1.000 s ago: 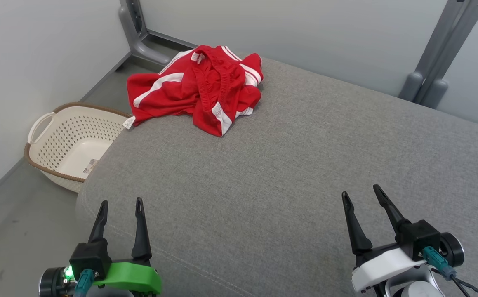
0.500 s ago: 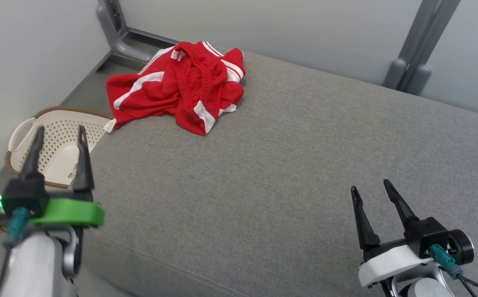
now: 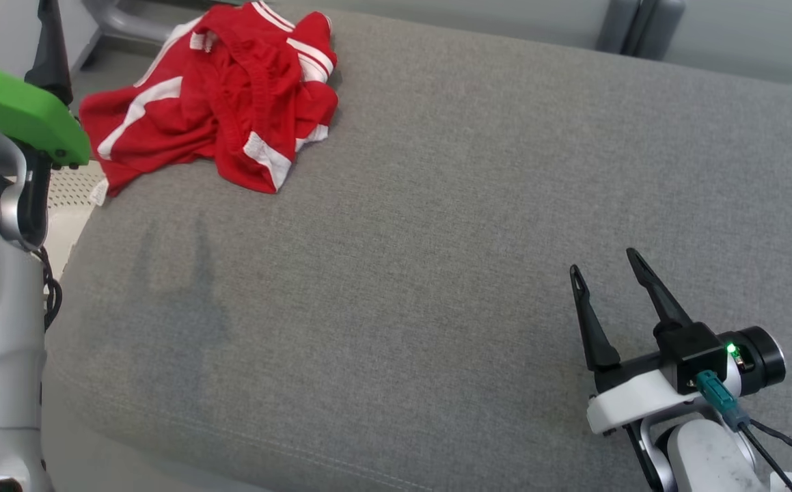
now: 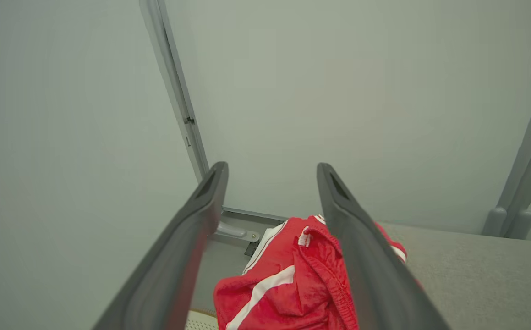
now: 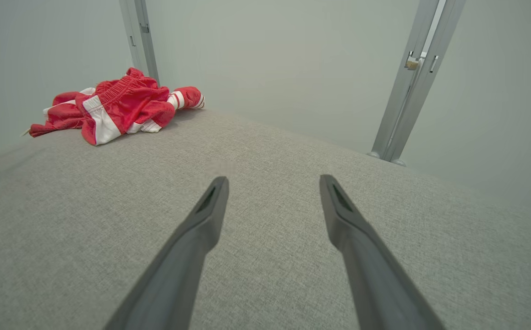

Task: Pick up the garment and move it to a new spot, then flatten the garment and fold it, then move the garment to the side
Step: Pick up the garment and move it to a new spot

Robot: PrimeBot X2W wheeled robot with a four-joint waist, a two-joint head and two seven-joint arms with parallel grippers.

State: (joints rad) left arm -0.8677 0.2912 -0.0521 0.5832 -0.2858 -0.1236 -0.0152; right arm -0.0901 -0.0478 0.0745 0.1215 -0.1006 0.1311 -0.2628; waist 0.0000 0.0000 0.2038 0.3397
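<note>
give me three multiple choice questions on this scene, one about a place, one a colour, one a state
1. Where on the grey cushion does the garment lie?
A. its middle
B. its far left corner
C. its near right edge

2. What colour is the shell behind the left gripper?
A. green
B. blue
C. yellow

3. How do the jaws of the right gripper stand?
A. shut on the garment
B. shut on nothing
C. open and empty

Answers:
1 B: the head view shows it crumpled at the cushion's far left corner.
2 A: the shell is bright green in the head view.
3 C: the jaws stand apart over bare cushion, well away from the garment.
</note>
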